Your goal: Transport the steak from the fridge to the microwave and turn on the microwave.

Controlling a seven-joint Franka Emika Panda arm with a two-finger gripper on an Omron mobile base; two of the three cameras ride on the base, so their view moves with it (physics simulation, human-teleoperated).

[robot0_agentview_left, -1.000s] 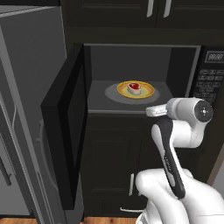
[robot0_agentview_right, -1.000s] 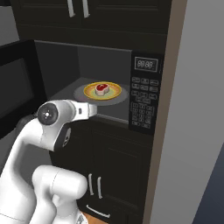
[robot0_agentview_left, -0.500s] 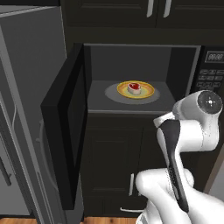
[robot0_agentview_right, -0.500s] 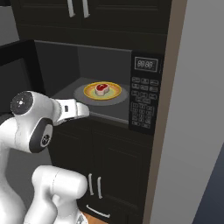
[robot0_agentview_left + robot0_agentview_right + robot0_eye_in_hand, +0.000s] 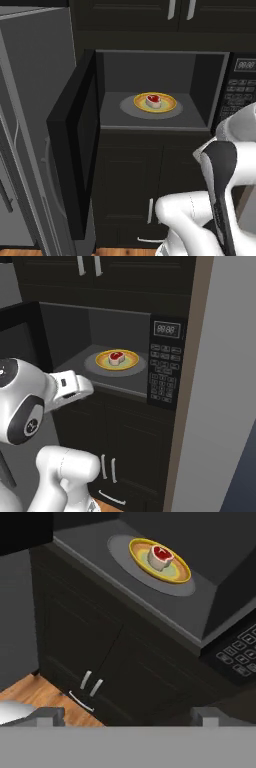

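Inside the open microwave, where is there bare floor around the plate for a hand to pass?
Inside the microwave, the yellow plate with the steak fills the turntable's middle. Bare floor lies left toward the door, along the front lip, and beside the right wall; the back looks tighter.

Left base view: behind-left, facing open microwave [image 5: 160, 90] | right base view: behind-right, same cavity | hand view: close, looking down at plate [image 5: 160, 560], shared by all.

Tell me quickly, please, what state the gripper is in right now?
Gripper: open and empty, fingertips set wide apart in the hand view; the steak sits on its yellow plate inside the microwave.
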